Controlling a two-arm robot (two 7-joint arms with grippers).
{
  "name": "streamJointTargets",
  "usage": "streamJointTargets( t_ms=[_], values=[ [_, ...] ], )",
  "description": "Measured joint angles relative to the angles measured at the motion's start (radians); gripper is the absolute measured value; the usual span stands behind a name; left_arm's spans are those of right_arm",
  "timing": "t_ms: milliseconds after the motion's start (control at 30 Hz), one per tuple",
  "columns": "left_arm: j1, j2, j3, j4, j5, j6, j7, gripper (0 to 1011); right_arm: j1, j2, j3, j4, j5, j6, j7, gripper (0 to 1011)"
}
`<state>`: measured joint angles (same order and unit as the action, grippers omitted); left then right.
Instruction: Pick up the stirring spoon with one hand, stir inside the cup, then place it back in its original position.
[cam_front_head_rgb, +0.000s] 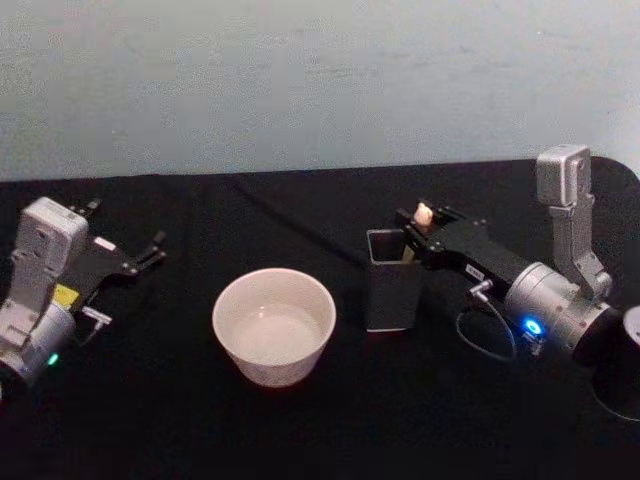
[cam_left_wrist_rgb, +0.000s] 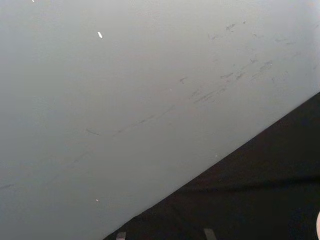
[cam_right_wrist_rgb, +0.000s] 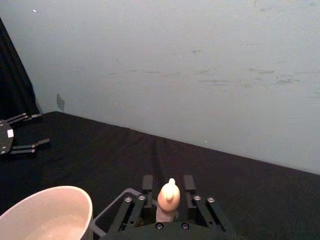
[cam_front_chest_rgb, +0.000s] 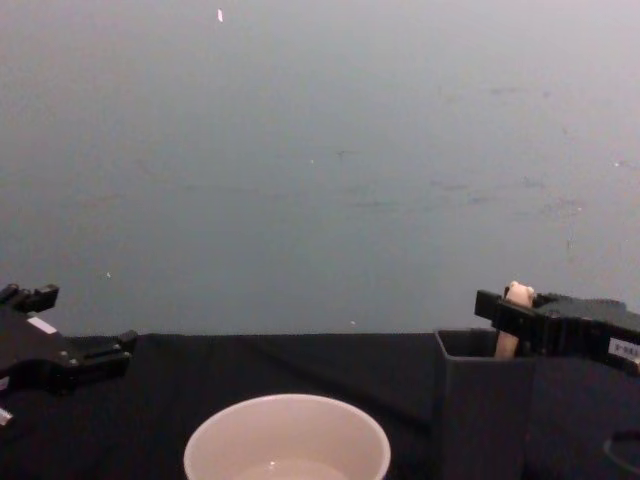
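Right pincer: at the holder's top, beside the spoon's knob; clenched or released could not be told.
Left pincer: released, near the tabletop's left edge.
Stirring spoon: upright in the dark grey holder.
Cup: mid-tabletop, just left of the holder.

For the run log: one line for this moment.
right gripper at beige-handled stirring spoon in dark grey square holder | wide cream-white cup untouched | left gripper open, parked left
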<state>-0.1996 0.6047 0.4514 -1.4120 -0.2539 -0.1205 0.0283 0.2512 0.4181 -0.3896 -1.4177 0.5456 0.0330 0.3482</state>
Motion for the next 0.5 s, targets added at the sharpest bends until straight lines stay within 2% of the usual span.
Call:
streamJointTargets(
  t_ms=[133, 233, 500],
  values=[
    [0.000, 0.000, 0.000, 0.000, 0.000, 0.000, 0.000, 1001, 0.000, 0.000, 0.000, 0.000, 0.000, 0.000, 0.000, 246],
    [0.000, 0.000, 0.000, 0.000, 0.000, 0.000, 0.000, 1001, 0.000, 0.000, 0.000, 0.000, 0.001, 0.000, 0.000, 214],
    [0.000, 0.000, 0.000, 0.000, 0.000, 0.000, 0.000, 1001, -0.008, -0.003, 0.016, -0.021, -0.025, -0.020, 0.024, 214]
  ],
)
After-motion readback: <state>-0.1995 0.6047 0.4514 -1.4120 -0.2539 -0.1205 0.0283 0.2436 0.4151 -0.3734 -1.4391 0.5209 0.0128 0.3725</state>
